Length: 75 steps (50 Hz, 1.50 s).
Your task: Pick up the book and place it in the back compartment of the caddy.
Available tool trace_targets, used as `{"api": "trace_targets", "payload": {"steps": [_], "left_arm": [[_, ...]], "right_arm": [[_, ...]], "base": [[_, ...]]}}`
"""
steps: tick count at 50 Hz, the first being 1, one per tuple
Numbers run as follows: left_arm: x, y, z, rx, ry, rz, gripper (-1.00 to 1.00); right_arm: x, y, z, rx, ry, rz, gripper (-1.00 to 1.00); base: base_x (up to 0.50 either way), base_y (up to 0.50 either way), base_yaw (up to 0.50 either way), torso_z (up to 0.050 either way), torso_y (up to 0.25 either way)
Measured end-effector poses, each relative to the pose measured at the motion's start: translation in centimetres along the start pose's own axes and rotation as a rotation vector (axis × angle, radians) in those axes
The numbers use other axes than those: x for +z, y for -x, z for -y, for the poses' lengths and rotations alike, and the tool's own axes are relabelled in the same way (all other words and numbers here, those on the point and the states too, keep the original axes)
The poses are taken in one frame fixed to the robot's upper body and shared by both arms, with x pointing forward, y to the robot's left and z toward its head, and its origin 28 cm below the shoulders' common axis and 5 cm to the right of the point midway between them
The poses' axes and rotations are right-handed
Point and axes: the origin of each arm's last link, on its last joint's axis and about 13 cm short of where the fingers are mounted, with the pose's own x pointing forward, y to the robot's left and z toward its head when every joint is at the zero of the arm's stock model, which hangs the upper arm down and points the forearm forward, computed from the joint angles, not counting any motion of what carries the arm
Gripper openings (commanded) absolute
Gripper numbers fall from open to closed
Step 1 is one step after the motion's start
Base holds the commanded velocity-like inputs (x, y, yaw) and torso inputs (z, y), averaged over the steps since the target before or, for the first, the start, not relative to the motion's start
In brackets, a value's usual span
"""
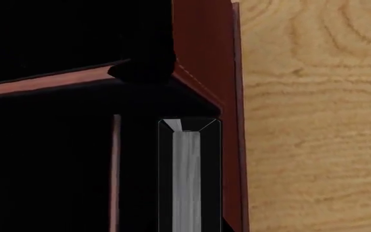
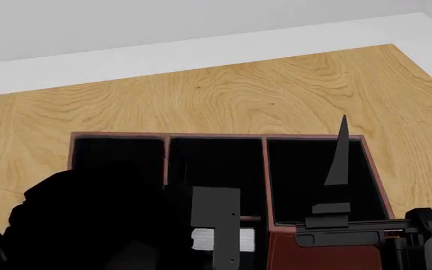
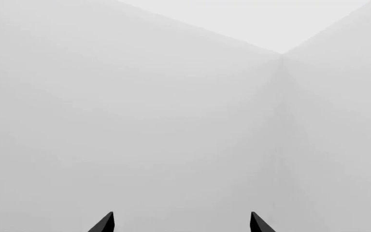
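Note:
The caddy (image 2: 264, 169) has dark-red walls and black cells and stands on the wooden table; its wall and a divider also show in the left wrist view (image 1: 202, 53). The book (image 1: 187, 179), with pale striped page edges between black covers, points away from the left wrist camera, down into a cell beside the caddy's outer wall. It runs out of the frame in line with the left jaws; the fingers themselves do not show. In the head view a pale strip (image 2: 201, 239) of the book shows by the left arm's grey housing. My right gripper (image 3: 181, 223) is open, empty and points upward (image 2: 341, 157).
The wooden table (image 2: 224, 95) stretches beyond the caddy to a white wall. The left arm's black bulk (image 2: 88, 225) hides the caddy's near left cells. The right arm (image 2: 366, 228) hovers over the caddy's near right corner.

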Motion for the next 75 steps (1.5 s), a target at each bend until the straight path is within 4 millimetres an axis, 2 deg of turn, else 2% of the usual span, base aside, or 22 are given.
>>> {"api": "trace_targets", "payload": {"steps": [25,26,53,75], "left_arm": [[-0.9,-1.8,-0.4,0.014,0.009,-0.027,-1.00],[-0.9,-1.8,-0.4,0.015,0.009,-0.028,1.00],[-0.6,-1.6,-1.0,0.080,0.019,0.006,1.00],[-0.1,0.5,-1.1,0.149,0.031,0.075,1.00]], "right_arm": [[0.0,0.0,-0.1,0.002,0.000,-0.001,1.00],[0.1,0.0,-0.1,0.002,0.000,-0.001,1.00],[0.0,-0.1,-0.2,0.009,-0.002,-0.003,1.00],[0.0,-0.1,-0.2,0.010,-0.005,-0.001,1.00]], "base": [[0.00,0.00,0.00,0.000,0.001],[0.00,0.00,0.00,0.000,0.010],[0.00,0.00,0.00,0.000,0.000],[0.00,0.00,0.00,0.000,0.000]]}}
